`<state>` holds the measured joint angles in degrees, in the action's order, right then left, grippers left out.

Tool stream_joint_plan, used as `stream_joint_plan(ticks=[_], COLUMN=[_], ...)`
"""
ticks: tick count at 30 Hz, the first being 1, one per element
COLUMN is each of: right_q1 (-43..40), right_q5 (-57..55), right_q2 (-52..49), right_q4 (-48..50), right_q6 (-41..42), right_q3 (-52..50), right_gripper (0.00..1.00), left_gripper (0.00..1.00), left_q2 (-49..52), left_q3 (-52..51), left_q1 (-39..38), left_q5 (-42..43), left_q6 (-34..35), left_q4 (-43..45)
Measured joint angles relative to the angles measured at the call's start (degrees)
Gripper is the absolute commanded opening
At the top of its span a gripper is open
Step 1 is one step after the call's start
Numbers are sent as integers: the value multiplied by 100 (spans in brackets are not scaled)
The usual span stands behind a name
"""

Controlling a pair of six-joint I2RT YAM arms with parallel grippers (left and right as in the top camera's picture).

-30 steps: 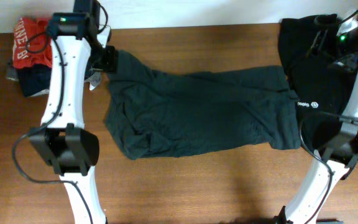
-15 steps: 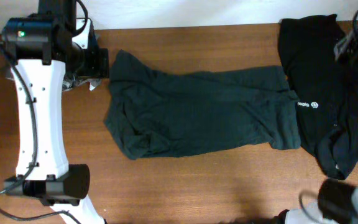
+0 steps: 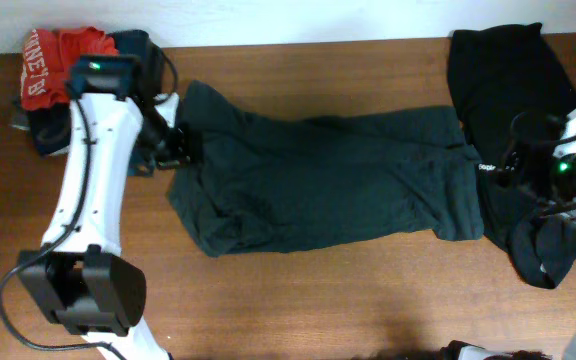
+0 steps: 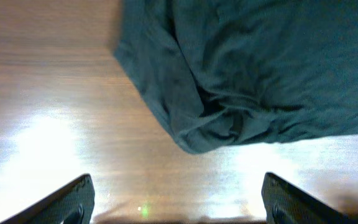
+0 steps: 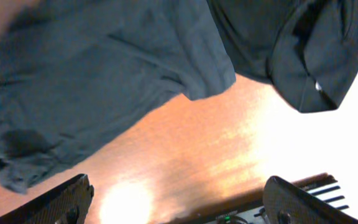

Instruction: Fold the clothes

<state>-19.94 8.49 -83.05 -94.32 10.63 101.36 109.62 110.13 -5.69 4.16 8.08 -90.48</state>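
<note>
A dark grey-green garment (image 3: 318, 180) lies spread and wrinkled across the middle of the wooden table (image 3: 318, 300). It also shows in the left wrist view (image 4: 260, 68) and the right wrist view (image 5: 86, 74). A black T-shirt with a small white logo (image 3: 508, 100) lies crumpled at the right edge, also in the right wrist view (image 5: 291, 43). My left gripper (image 3: 168, 140) hovers at the garment's left edge, open and empty (image 4: 176, 202). My right gripper (image 3: 528, 165) is over the black shirt, open and empty (image 5: 179, 202).
A pile of red (image 3: 53, 60) and navy (image 3: 53, 125) garments sits at the far left corner. The white left arm (image 3: 88, 210) reaches along the left side. Bare wood runs along the front edge.
The left arm has swung right and its gripper came forward onto the garment's left edge. The right arm has come forward and risen a little, now high over the black shirt.
</note>
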Motion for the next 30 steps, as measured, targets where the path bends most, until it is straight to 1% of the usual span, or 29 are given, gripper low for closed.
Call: stream_joint_plan(ticks=[1,7,12,14,16,19,22,24,25,30], right_q1=[-2,-2,-2,0,0,0,0,0,0,0], right_q5=[-13,-52,-52,-52,-55,-52,-52,-52,-52,-55], right_q2=[0,0,0,0,0,0,0,0,0,0], right_q4=[109,704,935,1025,1082,1167,1220,1233,1235,1237], right_q6=[-2,-4,-2,-2,-2,-4,-7,-4,-7,-11], right_q3=[-199,-1300,-1851,-1943,-1967,-1971,-1980,-1985,-1985,-1985], right_gripper=[92,92,92,92,92,92,92,92,92,92], left_gripper=[82,73,62,56,46,35,23,20,19,18], left_q2=[0,0,0,0,0,0,0,0,0,-13], left_q3=[-227,-1843,-2887,-3171,-3331,-3530,-3834,-4022,-4113,-4293], left_q1=[-61,-553,-592,-575,-564,-560,-560,-560,-560,-407], left_q5=[0,20,33,39,37,33,33,-4,-39,-455], left_q6=[7,127,317,378,413,439,479,487,496,769], left_q4=[111,1104,1725,1895,2063,2385,2931,3206,3316,3364])
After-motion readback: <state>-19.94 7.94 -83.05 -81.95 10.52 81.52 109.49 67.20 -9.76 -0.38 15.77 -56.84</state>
